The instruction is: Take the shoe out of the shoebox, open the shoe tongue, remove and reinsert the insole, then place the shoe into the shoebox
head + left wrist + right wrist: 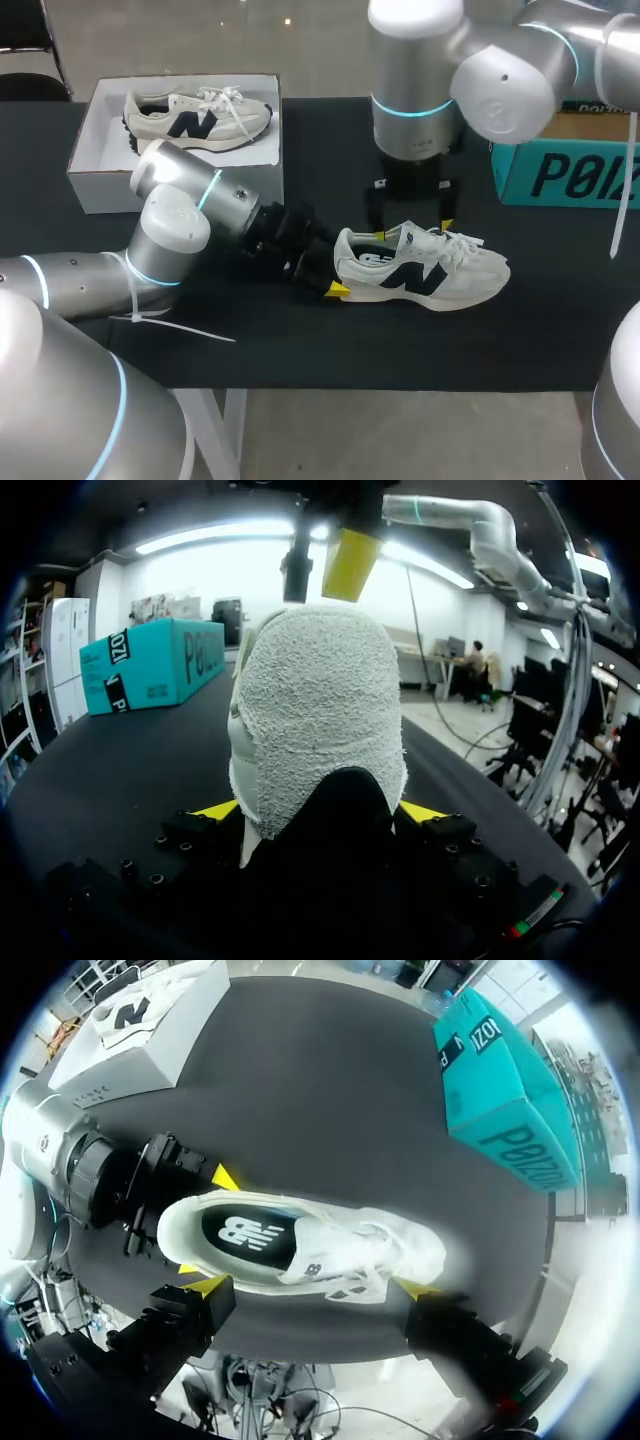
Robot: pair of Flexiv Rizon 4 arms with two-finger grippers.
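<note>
Left gripper (pixel 320 812) is clenching the shoe (pixel 420 272) by its heel; right gripper (pixel 308 1285) is hanging spread-open over it.
The shoe is standing on the table (pixel 300 350), outside the shoebox (pixel 95 190), probably being steadied so the insole (pixel 245 1232) can be worked.

A black-topped table (pixel 300 350) carries 1 teal cardboard box (pixel 565 165) at its far right edge.

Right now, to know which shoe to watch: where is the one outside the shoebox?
Head view: the shoe lies on the table right of middle, heel held in the left gripper, with the right gripper open just above it.
</note>
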